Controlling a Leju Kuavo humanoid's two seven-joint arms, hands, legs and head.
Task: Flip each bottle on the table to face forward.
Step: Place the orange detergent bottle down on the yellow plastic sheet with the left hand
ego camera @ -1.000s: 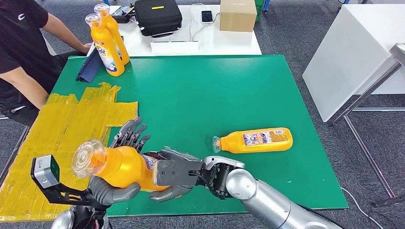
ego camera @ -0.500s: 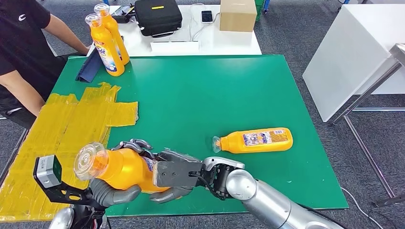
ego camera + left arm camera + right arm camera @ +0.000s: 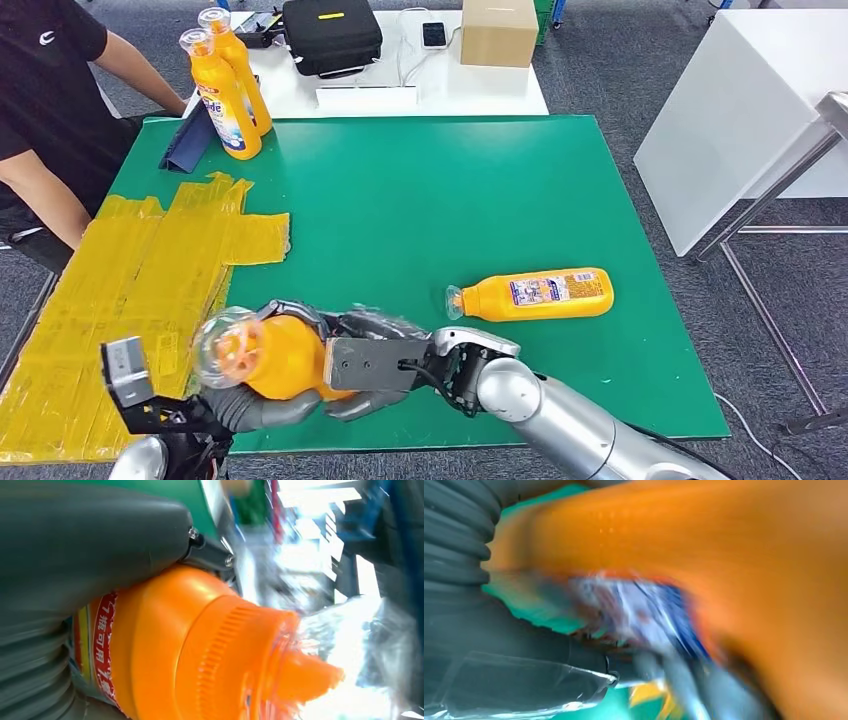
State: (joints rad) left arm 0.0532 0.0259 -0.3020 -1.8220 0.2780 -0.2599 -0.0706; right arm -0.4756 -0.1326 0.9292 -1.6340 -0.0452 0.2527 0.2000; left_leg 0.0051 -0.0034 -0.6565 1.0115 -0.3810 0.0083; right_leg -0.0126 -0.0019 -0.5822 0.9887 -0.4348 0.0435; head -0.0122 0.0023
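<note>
Change: held bottle (image 3: 275, 358) rolled, cap swung toward me.
Hands: left hand (image 3: 262, 405) and right hand (image 3: 368, 365) both grip it, 7 o'clock of surface (image 3: 450, 190).
Advice: I'd rotate slowly, label front.

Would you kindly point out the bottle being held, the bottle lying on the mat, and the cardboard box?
held orange bottle (image 3: 275, 358): head view, on its shoulder.
lying orange bottle (image 3: 535, 293): head view, on its label.
cardboard box (image 3: 497, 35): head view, on its front face.
</note>
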